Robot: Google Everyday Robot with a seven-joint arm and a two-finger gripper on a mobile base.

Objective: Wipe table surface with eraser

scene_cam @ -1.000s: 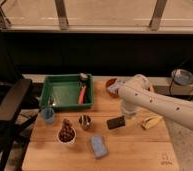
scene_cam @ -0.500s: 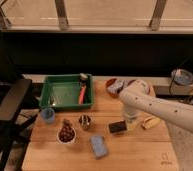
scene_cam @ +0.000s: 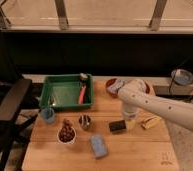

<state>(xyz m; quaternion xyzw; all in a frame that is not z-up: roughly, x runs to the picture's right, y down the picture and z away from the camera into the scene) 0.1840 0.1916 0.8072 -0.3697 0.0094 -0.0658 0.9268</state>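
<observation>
Wooden counter (scene_cam: 140,152) fills the lower frame. White arm (scene_cam: 165,107) reaches in from the right over the counter's right half. Green tray (scene_cam: 65,77) sits back left. Gripper (scene_cam: 129,122) is a little above the counter, right of centre, jaws closed tight on the right end of the eraser (scene_cam: 116,126). The eraser is held above the counter, right of the dark cup (scene_cam: 85,121). Blue-grey pad (scene_cam: 99,146) lies nearer the front.
</observation>
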